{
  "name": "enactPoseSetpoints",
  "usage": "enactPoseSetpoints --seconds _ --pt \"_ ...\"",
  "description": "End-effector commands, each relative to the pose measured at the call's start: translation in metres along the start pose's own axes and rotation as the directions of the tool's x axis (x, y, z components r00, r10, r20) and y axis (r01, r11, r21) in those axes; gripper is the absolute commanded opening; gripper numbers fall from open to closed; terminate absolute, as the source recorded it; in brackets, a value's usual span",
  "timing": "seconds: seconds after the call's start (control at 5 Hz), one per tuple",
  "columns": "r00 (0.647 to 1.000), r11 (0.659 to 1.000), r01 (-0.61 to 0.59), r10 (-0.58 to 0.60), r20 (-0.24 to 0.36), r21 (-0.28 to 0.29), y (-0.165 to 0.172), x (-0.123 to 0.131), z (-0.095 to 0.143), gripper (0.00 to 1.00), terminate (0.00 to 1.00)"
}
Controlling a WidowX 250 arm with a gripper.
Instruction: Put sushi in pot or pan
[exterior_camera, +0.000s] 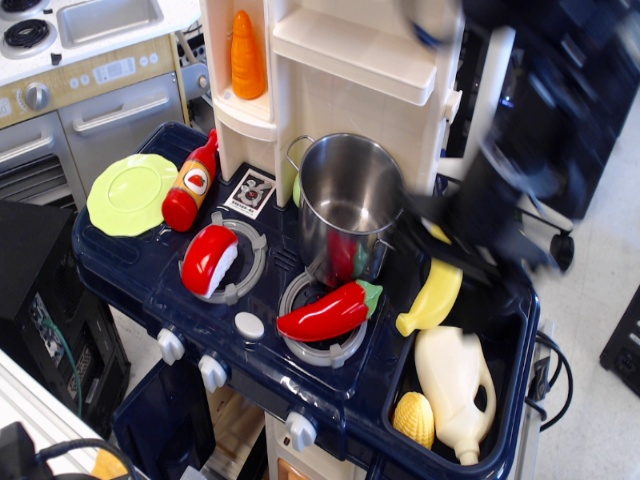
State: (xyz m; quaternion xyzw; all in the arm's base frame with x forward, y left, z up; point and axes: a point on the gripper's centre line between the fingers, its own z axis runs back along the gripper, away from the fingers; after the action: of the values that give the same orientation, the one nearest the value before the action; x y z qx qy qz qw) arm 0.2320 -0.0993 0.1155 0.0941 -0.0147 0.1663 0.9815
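Note:
The sushi (pixel 210 258), a red top on a white base, lies on the left burner ring of the dark blue toy stove. The shiny steel pot (pixel 349 203) stands upright behind the right burner, empty as far as I can see. My gripper (pixel 470 250) is a dark motion-blurred shape to the right of the pot, above the yellow banana. The blur hides whether its jaws are open or shut. It is far from the sushi.
A red chili pepper (pixel 328 312) lies on the right burner. A ketchup bottle (pixel 189 184) and a green plate (pixel 132 193) sit at the left. A cream bottle (pixel 456 386) and corn (pixel 414 418) lie in the sink at right, a banana on the counter at its left edge. White shelving (pixel 340 60) rises behind.

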Motion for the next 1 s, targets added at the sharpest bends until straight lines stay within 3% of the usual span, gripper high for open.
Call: enactPoseSetpoints --seconds 0.0,0.2,0.4,0.8 --pt "0.999 0.999 0.050 -0.050 0.019 0.008 0.073 0.005 0.006 1.00 0.00" --pt "0.989 0.989 0.143 -0.142 0.029 -0.026 0.119 0.018 -0.015 1.00 0.00" --pt "0.978 0.978 0.200 -0.196 0.070 -0.054 0.141 0.027 -0.037 1.00 0.00" --pt "0.977 0.980 0.188 -0.180 0.115 -0.058 0.158 0.044 -0.087 1.00 0.00"
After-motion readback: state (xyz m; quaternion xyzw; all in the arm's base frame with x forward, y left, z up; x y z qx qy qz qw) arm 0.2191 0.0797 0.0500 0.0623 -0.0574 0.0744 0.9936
